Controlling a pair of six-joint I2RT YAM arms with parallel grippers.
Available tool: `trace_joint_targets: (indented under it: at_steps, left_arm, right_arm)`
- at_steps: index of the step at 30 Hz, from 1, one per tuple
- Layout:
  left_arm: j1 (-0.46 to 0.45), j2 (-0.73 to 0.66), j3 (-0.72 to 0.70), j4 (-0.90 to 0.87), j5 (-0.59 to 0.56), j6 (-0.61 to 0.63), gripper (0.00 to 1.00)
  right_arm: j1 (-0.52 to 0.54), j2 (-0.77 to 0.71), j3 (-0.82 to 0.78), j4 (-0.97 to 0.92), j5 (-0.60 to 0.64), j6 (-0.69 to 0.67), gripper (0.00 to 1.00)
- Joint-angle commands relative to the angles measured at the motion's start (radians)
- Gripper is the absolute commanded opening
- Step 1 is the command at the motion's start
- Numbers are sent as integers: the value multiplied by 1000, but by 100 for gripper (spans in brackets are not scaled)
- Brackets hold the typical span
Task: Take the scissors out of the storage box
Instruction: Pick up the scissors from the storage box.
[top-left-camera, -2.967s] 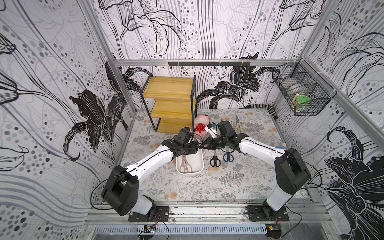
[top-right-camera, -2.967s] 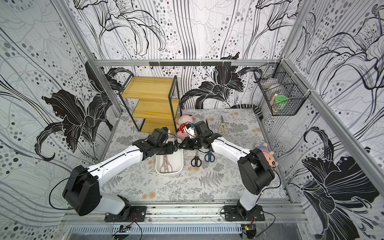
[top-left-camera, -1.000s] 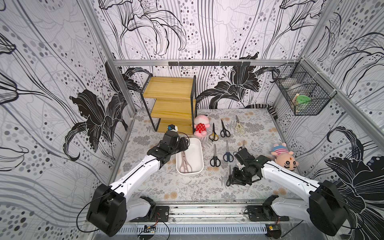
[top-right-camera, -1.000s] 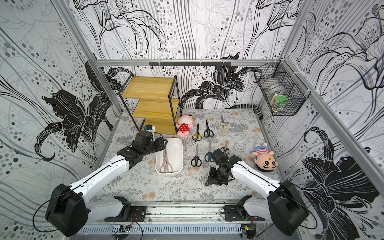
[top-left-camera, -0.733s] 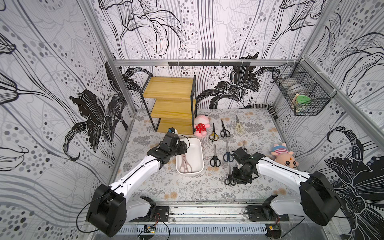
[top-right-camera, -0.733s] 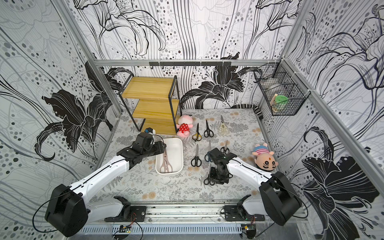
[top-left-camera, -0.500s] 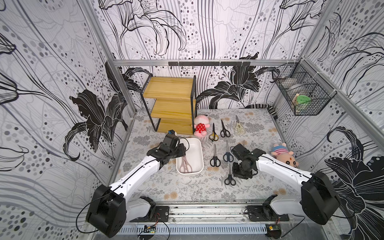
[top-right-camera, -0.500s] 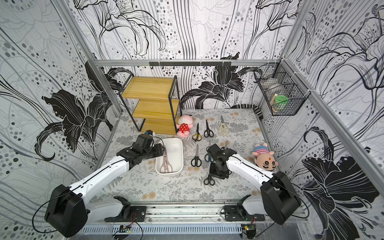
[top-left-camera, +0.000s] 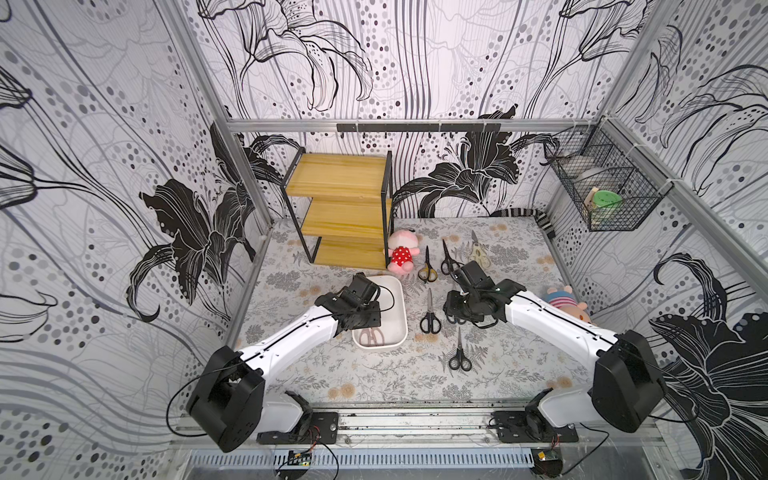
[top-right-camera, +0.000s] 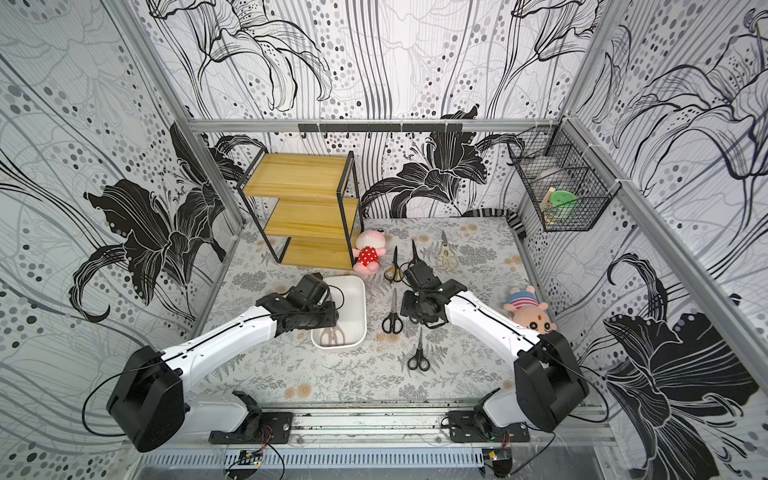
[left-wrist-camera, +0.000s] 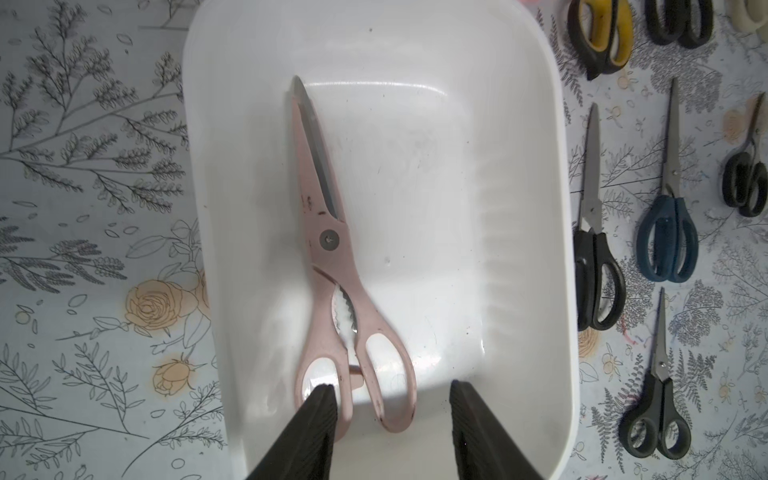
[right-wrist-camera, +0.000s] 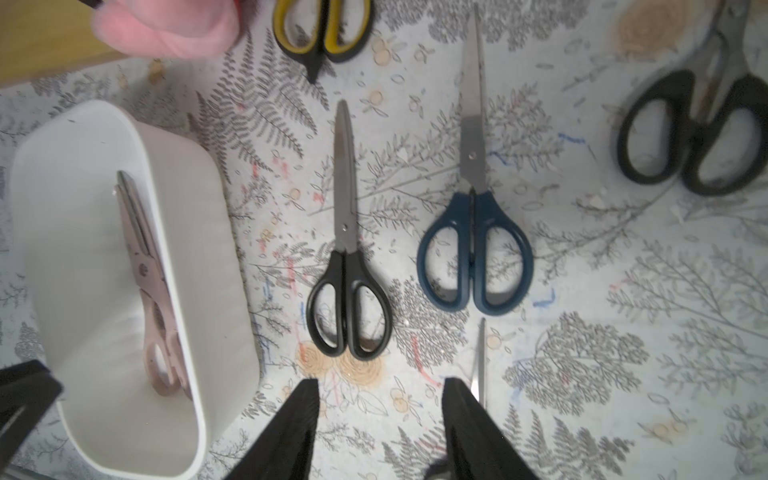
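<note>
Inside the shallow white plastic storage box (left-wrist-camera: 557, 166) lies the long pale pink pair of scissors (left-wrist-camera: 328, 241), with the left claw (left-wrist-camera: 390, 386) spread over its handle loops. Beside the box, the right claw (right-wrist-camera: 378, 384) hangs spread and empty above the floral worktop (right-wrist-camera: 623, 291), near the black-handled scissors (right-wrist-camera: 347, 249).

Pale pink scissors (top-left-camera: 371, 336) are showing against the white storage box (top-left-camera: 397, 307) at centre frame; the table cover (top-left-camera: 374, 374) is wearing a grey fern-and-rose print.

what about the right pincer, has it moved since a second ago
yes, the right pincer went away from the front rail toward the wooden shelf, leaving the small black scissors behind
</note>
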Motion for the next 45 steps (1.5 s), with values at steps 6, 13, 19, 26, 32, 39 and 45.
trace_joint_targets:
  at_steps: [6, 13, 19, 26, 32, 39, 45]
  left_arm:
    - [-25, 128, 84, -75, -25, -8, 36]
    - [-26, 217, 73, -50, -24, -12, 40]
    - [-26, 275, 77, 10, 20, -18, 41]
    - [-27, 363, 103, 136, 54, -34, 41]
    - [-27, 409, 198, 145, 59, -32, 41]
    - [-27, 376, 278, 55, 25, -13, 47]
    - [-28, 276, 267, -82, -12, 23, 47]
  right_arm:
    - [3, 47, 31, 55, 33, -43, 48]
    - [4, 50, 22, 40, 53, -63, 47]
    - [2, 66, 39, 26, 61, -87, 47]
    - [3, 86, 84, -19, 77, -115, 47]
    - [0, 87, 102, -40, 80, -127, 47]
    - [0, 114, 106, -25, 48, -118, 46]
    - [0, 132, 118, -21, 36, -130, 46]
